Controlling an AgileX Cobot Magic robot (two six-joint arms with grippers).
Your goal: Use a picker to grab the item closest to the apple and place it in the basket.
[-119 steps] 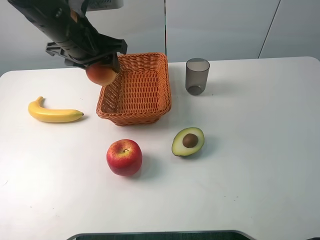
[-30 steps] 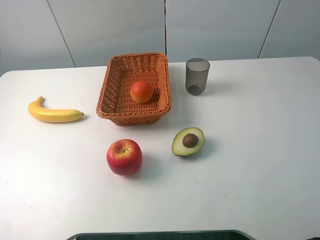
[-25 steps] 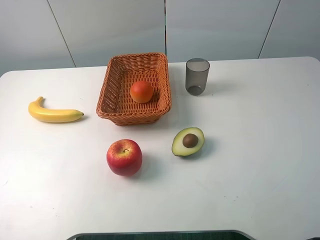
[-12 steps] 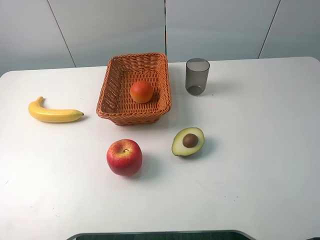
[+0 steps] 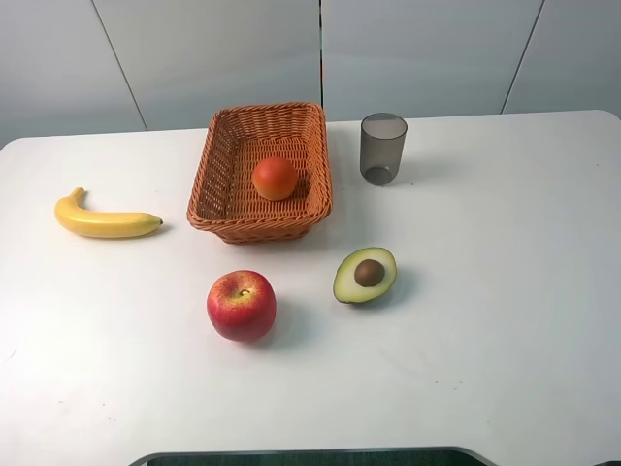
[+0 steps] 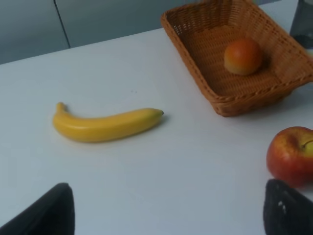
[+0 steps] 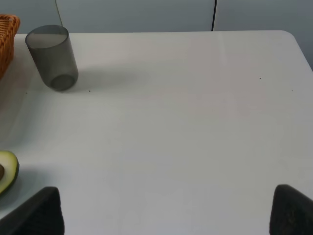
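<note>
A red apple (image 5: 241, 305) stands on the white table in front of the woven basket (image 5: 260, 231). An orange fruit (image 5: 275, 179) lies inside the basket, also seen in the left wrist view (image 6: 243, 57). Half an avocado (image 5: 365, 275) lies to the right of the apple. Neither arm shows in the exterior view. My left gripper (image 6: 168, 215) is open above the table, with nothing between its fingers; the banana (image 6: 105, 125), the basket (image 6: 244, 105) and the apple (image 6: 291, 155) are ahead of it. My right gripper (image 7: 166, 215) is open and holds nothing.
A yellow banana (image 5: 105, 219) lies on the table to the left of the basket. A dark translucent cup (image 5: 382, 148) stands to the right of the basket, also in the right wrist view (image 7: 51, 57). The avocado's edge (image 7: 6, 171) shows there too.
Earlier my left gripper held the orange fruit over the basket's left rim. The fruit now lies in the basket and the arm has left the exterior view. Nothing moved in the last second.
</note>
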